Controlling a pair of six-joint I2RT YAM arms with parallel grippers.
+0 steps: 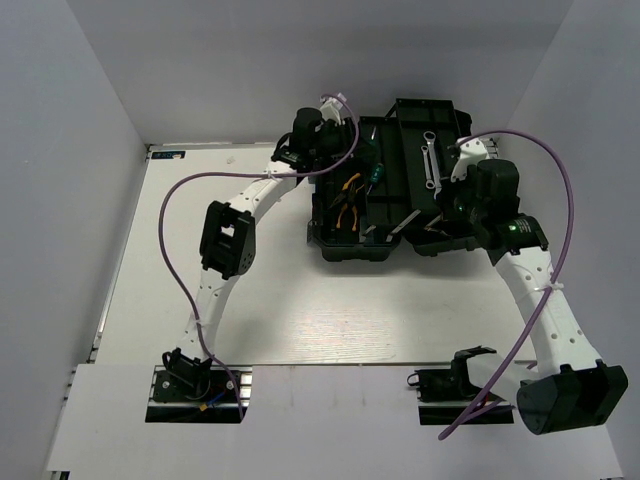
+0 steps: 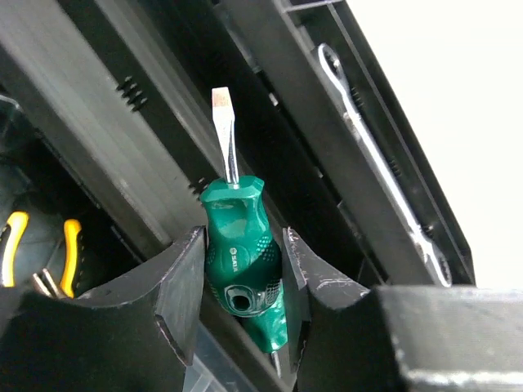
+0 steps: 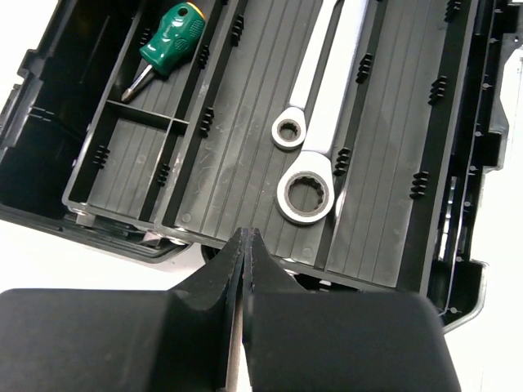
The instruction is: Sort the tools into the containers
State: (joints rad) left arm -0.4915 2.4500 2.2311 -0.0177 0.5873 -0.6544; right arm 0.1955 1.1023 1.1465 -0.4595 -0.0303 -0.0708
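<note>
My left fingers clamp a green screwdriver above the toolbox, right fingers together and empty; wrenches, pliers and a second screwdriver already lie inside, so nearly done, I judge.

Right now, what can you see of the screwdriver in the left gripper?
The screwdriver is stubby: a dark green, plastic-looking handle with dimpled grip, white lettering and a hole near its butt, and a short silver shaft ending in a flat blade. It is clamped at the handle by the left gripper, blade pointing away from the wrist, over the ribbed channels of the black toolbox.
</note>
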